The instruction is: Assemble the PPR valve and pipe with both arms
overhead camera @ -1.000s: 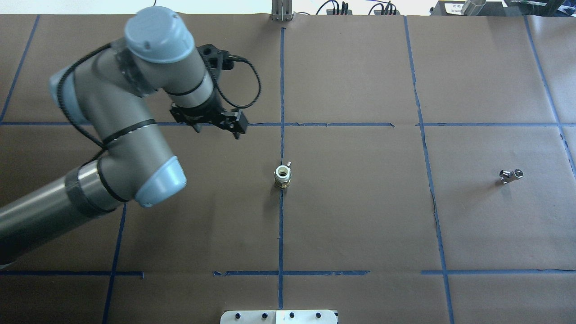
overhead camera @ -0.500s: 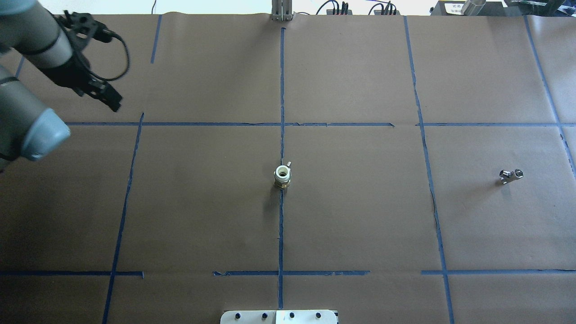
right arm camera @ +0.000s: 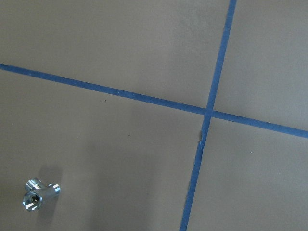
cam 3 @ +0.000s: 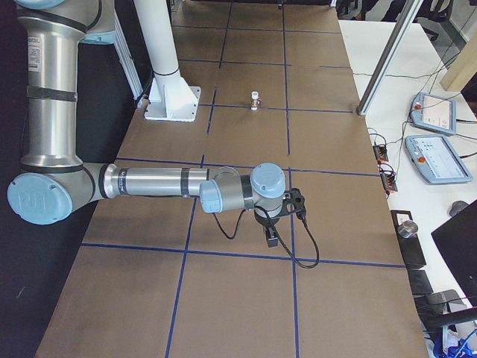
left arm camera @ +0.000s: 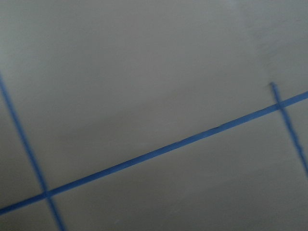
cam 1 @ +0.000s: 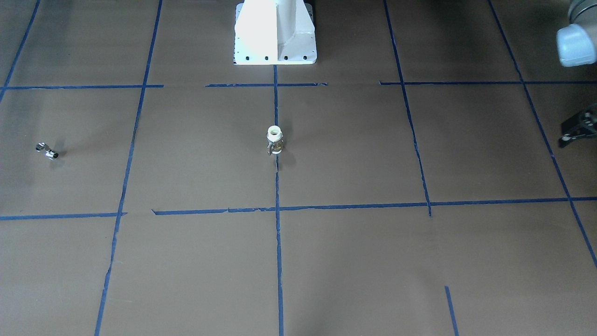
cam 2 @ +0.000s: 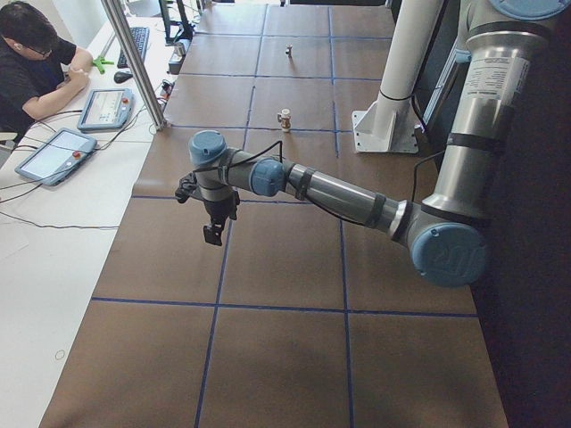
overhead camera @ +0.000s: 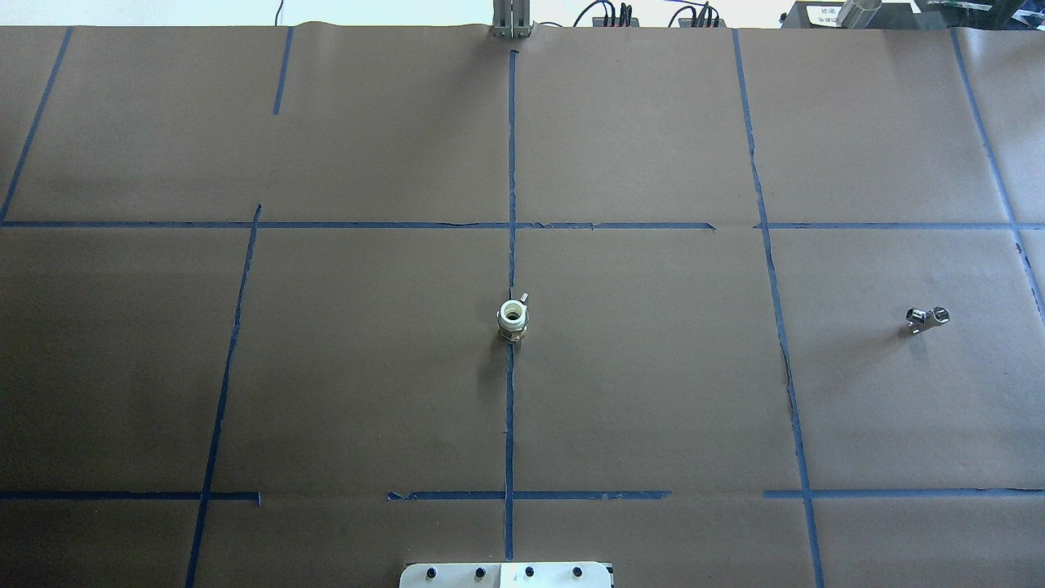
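The PPR valve (overhead camera: 513, 319) stands upright on the table's centre line, white open end up, and shows in the front-facing view (cam 1: 274, 140). The pipe (overhead camera: 927, 317), a small shiny metal piece, lies far off on the robot's right side. It sits in the lower left of the right wrist view (right arm camera: 39, 192). My left gripper (cam 2: 212, 236) hangs over the table's left end, far from the valve; only part of it shows at the front-facing view's edge (cam 1: 578, 128). My right gripper (cam 3: 272, 240) hangs over the right end. The left one is open; I cannot tell whether the right one is open or shut.
The white pedestal base (cam 1: 275, 32) stands at the robot's side of the table. Blue tape lines cross the brown paper cover. An operator (cam 2: 36, 62) sits at a side desk with teach pendants (cam 2: 53, 156). An aluminium post (cam 3: 387, 60) stands at the far table edge.
The left arm has swung left and out of the overhead view. The valve and the pipe have not moved.
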`<state>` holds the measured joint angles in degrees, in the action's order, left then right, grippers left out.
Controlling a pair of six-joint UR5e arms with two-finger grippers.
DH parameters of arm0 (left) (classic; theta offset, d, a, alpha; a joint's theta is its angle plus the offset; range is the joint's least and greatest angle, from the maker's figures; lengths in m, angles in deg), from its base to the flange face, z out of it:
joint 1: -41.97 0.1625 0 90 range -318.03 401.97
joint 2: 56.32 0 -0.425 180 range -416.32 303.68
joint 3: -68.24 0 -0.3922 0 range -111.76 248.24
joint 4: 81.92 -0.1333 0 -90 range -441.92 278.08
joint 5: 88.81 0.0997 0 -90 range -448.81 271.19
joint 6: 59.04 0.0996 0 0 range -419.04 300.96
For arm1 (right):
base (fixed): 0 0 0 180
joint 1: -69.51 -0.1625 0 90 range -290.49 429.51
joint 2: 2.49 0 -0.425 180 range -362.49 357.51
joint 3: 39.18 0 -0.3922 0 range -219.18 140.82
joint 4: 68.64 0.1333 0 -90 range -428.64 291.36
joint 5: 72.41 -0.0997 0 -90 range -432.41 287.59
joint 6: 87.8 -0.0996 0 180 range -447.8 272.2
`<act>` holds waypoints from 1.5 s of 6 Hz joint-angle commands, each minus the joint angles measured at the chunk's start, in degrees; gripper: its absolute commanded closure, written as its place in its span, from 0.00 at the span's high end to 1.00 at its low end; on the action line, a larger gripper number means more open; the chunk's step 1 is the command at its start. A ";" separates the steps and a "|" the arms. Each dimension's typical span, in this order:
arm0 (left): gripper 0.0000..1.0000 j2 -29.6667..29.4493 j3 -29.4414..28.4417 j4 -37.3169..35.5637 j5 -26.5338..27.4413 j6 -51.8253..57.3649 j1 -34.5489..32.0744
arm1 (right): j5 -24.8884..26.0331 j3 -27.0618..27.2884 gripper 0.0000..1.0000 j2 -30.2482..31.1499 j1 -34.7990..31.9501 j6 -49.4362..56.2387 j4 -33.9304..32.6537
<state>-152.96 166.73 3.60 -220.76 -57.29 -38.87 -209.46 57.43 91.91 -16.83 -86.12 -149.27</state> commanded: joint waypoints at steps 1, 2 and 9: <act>1.00 9.32 0.47 0.01 -5.38 4.75 -6.41 | -0.06 0.24 1.00 -0.80 0.21 -1.23 -0.23; 1.00 10.93 0.65 0.44 -5.42 4.93 -8.00 | -0.33 0.94 1.00 -0.80 0.82 -4.19 -0.15; 1.00 12.97 1.09 1.41 -4.89 4.41 -8.28 | 11.78 5.08 1.00 0.61 25.23 -19.78 9.70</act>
<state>-139.89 167.79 5.01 -225.65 -52.83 -47.15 -199.98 62.93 92.64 5.76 -105.86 -139.74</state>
